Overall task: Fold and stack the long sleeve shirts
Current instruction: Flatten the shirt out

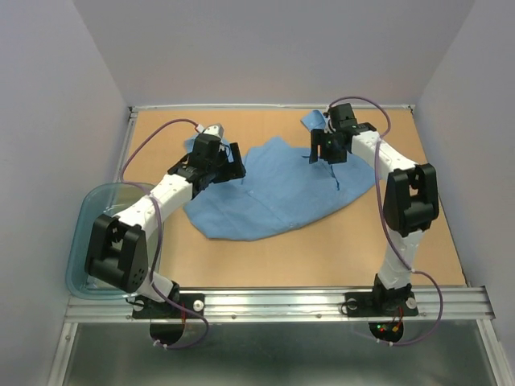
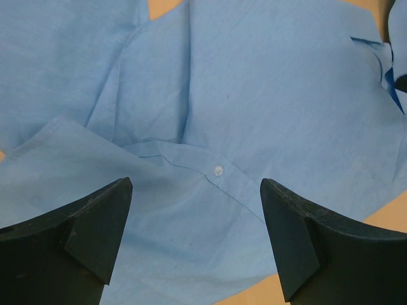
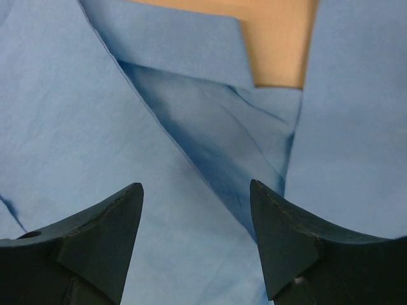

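The light blue long sleeve shirt [image 1: 273, 193] lies spread and rumpled on the wooden table [image 1: 362, 249]. It is in loose overlapping layers with soft creases, not folded into any neat shape. A flap of its cloth pokes out at its far right corner.

Over the shirt's left edge hangs the left gripper [image 1: 229, 165]. From its wrist camera, its fingers [image 2: 95, 222] are spread wide with nothing between them. Below them sits a small white button [image 2: 219, 170] on a stitched band of the shirt.

Over the shirt's far right part hangs the right gripper [image 1: 326, 149]. Its fingers [image 3: 102, 235] are also parted and released. The cloth under them is not pinched, and a sleeve's cuff [image 3: 184, 44] lies just beyond them, with a wedge of bare table showing next to it.

Well apart from the shirt, off to its left, a clear bluish plastic tub [image 1: 84, 217] sits beside the left arm.
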